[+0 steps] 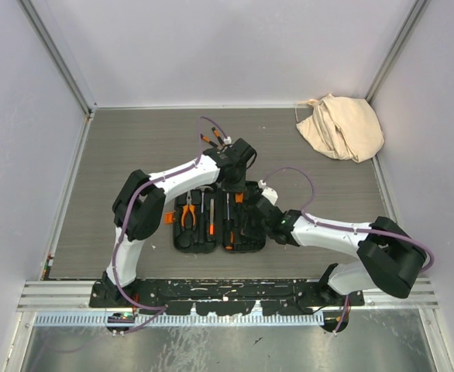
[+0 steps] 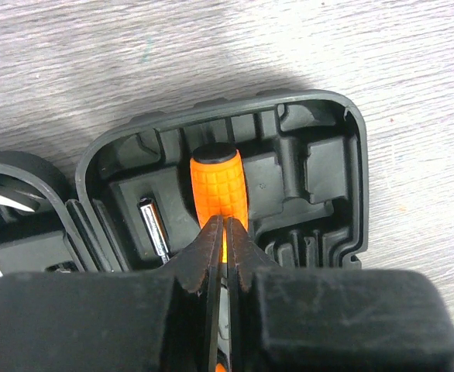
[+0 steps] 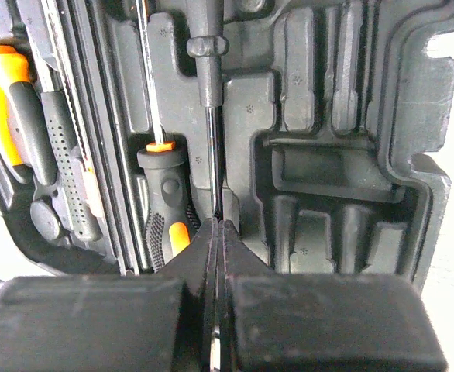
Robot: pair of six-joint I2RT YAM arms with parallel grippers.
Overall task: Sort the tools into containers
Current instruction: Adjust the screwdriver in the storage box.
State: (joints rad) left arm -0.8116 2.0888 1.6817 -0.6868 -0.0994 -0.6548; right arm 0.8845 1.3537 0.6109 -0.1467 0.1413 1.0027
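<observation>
- One black tool case (image 1: 246, 242) lies open on the desk (image 1: 134, 155).
- Left end effector (image 2: 225, 225) is closed just over one orange handle (image 2: 218, 182) inside it.
- Right end effector (image 3: 218, 225) is closed at one thin shaft (image 3: 211, 155).
- One beige bag (image 1: 341, 126), far-right corner.

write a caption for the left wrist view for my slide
Left gripper shut just above an orange handle, over a moulded slot of the open black case.

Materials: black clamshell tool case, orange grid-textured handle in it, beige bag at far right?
Black clamshell tool case: matte moulded hard plastic, ribbed slots. Orange grid-textured handle: likely rubbery plastic, waffle grip, black cap. Beige bag: soft cloth, crumpled folds.
</observation>
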